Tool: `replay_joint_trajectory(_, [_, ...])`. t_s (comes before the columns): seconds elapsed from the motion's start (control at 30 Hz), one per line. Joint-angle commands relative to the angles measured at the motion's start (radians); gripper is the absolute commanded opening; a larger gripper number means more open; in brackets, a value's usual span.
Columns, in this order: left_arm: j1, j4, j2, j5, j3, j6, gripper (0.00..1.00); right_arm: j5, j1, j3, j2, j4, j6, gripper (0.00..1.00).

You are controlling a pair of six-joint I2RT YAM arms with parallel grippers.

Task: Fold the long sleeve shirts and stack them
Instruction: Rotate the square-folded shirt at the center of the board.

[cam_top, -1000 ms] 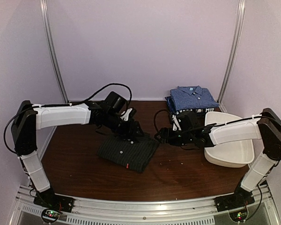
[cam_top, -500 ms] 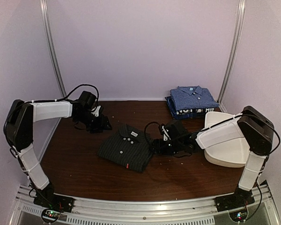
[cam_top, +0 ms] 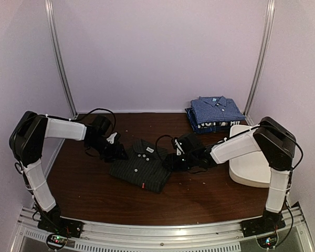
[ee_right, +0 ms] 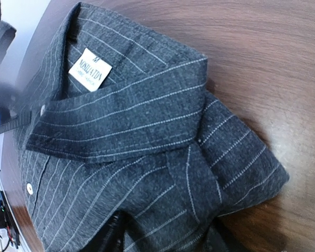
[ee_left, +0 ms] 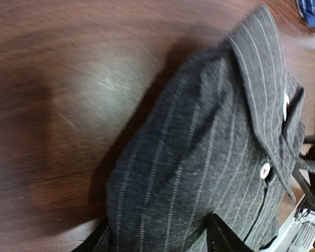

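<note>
Charcoal pinstriped shirt [cam_top: 144,165] – folded, collar to the upper right, white buttons showing – lies at the centre of the table [cam_top: 199,194]. It has not shifted over the last second. The blue checked shirt [cam_top: 216,109] sits on the navy lettered shirt [cam_top: 215,124] as a stack at the upper right, also unchanged.

Changes: a second ago the left gripper [cam_top: 117,152] was over the collar end of the charcoal shirt, then it drew back to the left. It is now against the shirt's upper left edge. The right gripper [cam_top: 170,160] has moved slightly left from just off the shirt's upper right corner to the shirt's right edge, near the collar.

Pose: both arms reach low and inward from either side of the frame, forearms roughly level, so the grippers face each other across the shirt.

Left wrist view: the left gripper's fingers [ee_left: 220,239] stand apart at the bottom edge, with pinstriped cloth [ee_left: 210,173] between them. Right wrist view: the right gripper's fingers [ee_right: 115,233] are likewise apart, with the shirt's folded shoulder [ee_right: 136,147] between them. No pinch on the cloth is visible at either gripper.
</note>
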Motion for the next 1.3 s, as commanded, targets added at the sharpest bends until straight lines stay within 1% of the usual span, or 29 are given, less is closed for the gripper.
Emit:
replay_joint_trajectory(0.0, [-0.039, 0.066, -0.028, 0.078, -0.040, -0.052, 0.45, -0.028, -0.001, 0.066, 0.057, -0.018, -0.040, 0.43])
replay_joint_trajectory(0.1, [-0.086, 0.028, -0.094, 0.021, -0.049, -0.088, 0.34, -0.043, -0.002, 0.132, 0.089, -0.065, -0.090, 0.30])
replay_joint_trajectory(0.13, [-0.106, 0.010, -0.123, -0.010, -0.053, -0.108, 0.32, -0.044, -0.002, 0.156, 0.097, -0.089, -0.115, 0.27])
replay_joint_trajectory(0.2, [-0.151, -0.021, -0.178, -0.073, -0.068, -0.160, 0.27, -0.030, -0.003, 0.200, 0.104, -0.137, -0.164, 0.22])
replay_joint_trajectory(0.27, [-0.206, -0.064, -0.223, -0.159, -0.086, -0.225, 0.25, -0.010, -0.008, 0.225, 0.100, -0.188, -0.212, 0.20])
replay_joint_trajectory(0.3, [-0.230, -0.071, -0.244, -0.197, -0.101, -0.255, 0.25, 0.002, -0.013, 0.235, 0.097, -0.213, -0.231, 0.20])
replay_joint_trajectory(0.33, [-0.245, -0.074, -0.259, -0.223, -0.122, -0.280, 0.28, 0.022, -0.018, 0.241, 0.092, -0.233, -0.248, 0.20])
replay_joint_trajectory(0.37, [-0.253, -0.078, -0.270, -0.250, -0.143, -0.310, 0.35, 0.039, -0.026, 0.240, 0.085, -0.252, -0.260, 0.20])
replay_joint_trajectory(0.43, [-0.252, -0.069, -0.278, -0.284, -0.195, -0.332, 0.40, 0.068, -0.041, 0.227, 0.066, -0.276, -0.279, 0.23])
replay_joint_trajectory(0.47, [-0.249, -0.068, -0.274, -0.303, -0.211, -0.332, 0.42, 0.077, -0.049, 0.217, 0.056, -0.281, -0.281, 0.26])
replay_joint_trajectory(0.5, [-0.246, -0.069, -0.265, -0.327, -0.221, -0.328, 0.47, 0.085, -0.057, 0.206, 0.047, -0.283, -0.282, 0.33])
replay_joint_trajectory(0.53, [-0.240, -0.067, -0.258, -0.345, -0.224, -0.321, 0.53, 0.094, -0.066, 0.195, 0.037, -0.285, -0.283, 0.39])
replay_joint_trajectory(0.57, [-0.227, -0.070, -0.249, -0.355, -0.222, -0.312, 0.56, 0.101, -0.071, 0.189, 0.029, -0.292, -0.284, 0.42])
replay_joint_trajectory(0.7, [-0.165, -0.043, -0.235, -0.364, -0.200, -0.268, 0.56, 0.134, -0.079, 0.183, -0.022, -0.325, -0.287, 0.46])
replay_joint_trajectory(0.8, [-0.124, -0.036, -0.211, -0.358, -0.163, -0.230, 0.53, 0.143, -0.078, 0.198, -0.060, -0.344, -0.285, 0.46])
replay_joint_trajectory(0.87, [-0.118, -0.032, -0.205, -0.359, -0.128, -0.210, 0.50, 0.142, -0.073, 0.218, -0.066, -0.348, -0.289, 0.46])
replay_joint_trajectory(1.0, [-0.118, -0.028, -0.206, -0.354, -0.071, -0.193, 0.45, 0.137, -0.050, 0.283, -0.039, -0.380, -0.301, 0.41])
replay_joint_trajectory(1.1, [-0.120, -0.003, -0.202, -0.329, -0.055, -0.189, 0.41, 0.124, -0.025, 0.335, -0.001, -0.378, -0.301, 0.37])
replay_joint_trajectory(1.17, [-0.123, 0.025, -0.190, -0.298, -0.051, -0.184, 0.38, 0.118, -0.012, 0.375, 0.039, -0.384, -0.299, 0.35])
replay_joint_trajectory(1.27, [-0.135, 0.066, -0.140, -0.238, -0.033, -0.176, 0.36, 0.098, -0.008, 0.428, 0.103, -0.386, -0.290, 0.31])
